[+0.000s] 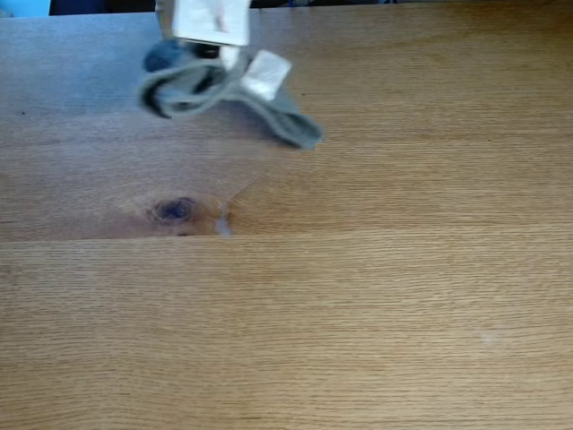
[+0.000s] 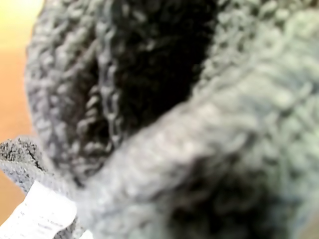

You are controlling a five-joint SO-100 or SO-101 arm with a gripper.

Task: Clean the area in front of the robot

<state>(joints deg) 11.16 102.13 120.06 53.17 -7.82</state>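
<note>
Fixed view shows the robot (image 1: 210, 22) at the top edge of the oak worktop (image 1: 376, 305), with a grey cloth (image 1: 224, 94) bunched under it, its white label (image 1: 266, 74) showing. Whether the pincer is open or closed cannot be told. A dark knot (image 1: 175, 210) lies nearer the camera. Wrist view is filled by the cloth (image 2: 164, 124).

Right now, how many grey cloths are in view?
1. The grey cloth hangs crumpled at the table's far edge in the fixed view, held by the pincer; it fills the wrist view.
</note>
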